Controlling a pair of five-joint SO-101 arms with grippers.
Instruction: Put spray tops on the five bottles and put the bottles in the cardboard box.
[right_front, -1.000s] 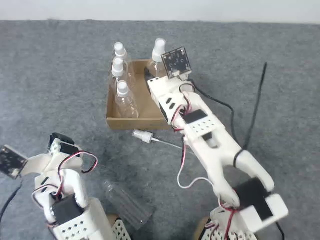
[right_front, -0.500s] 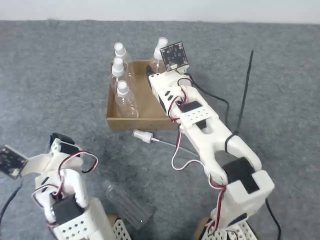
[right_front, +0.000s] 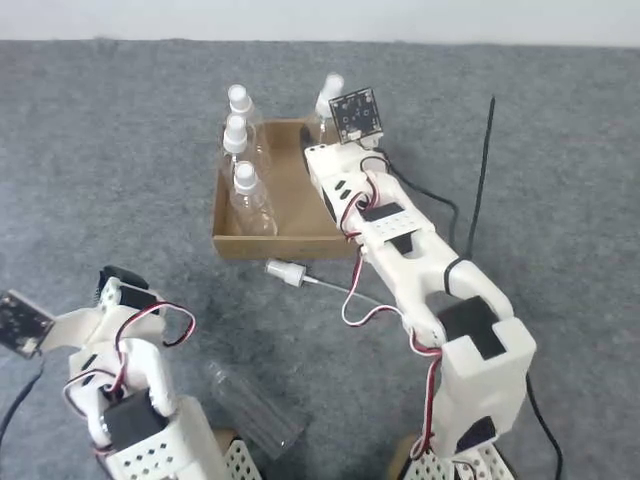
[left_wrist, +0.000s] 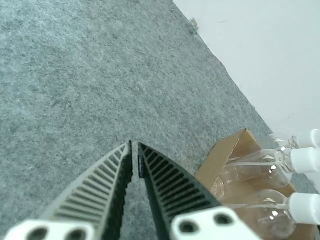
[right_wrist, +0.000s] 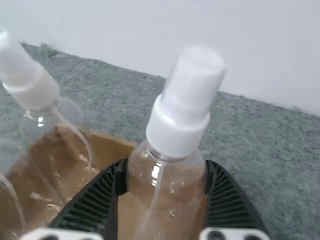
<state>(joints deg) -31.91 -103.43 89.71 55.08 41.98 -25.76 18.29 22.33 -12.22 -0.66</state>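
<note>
Right claw (right_wrist: 162, 187) gripping capped bottle (right_wrist: 172, 165), over cardboard box (right_wrist: 75, 165)

The right arm (right_front: 410, 260) stretches well forward from its base at the near edge of the counter. Its tool (right_wrist: 165, 192) is clamped on either side of a capped spray bottle (right_wrist: 186, 112), which it holds upright. The left arm (right_front: 120, 345) sits folded close over its own base. Its tool (left_wrist: 134, 150) is angled down toward the counter, with the ribbed fingers (left_wrist: 172, 187) pressed together at the tips.
</note>
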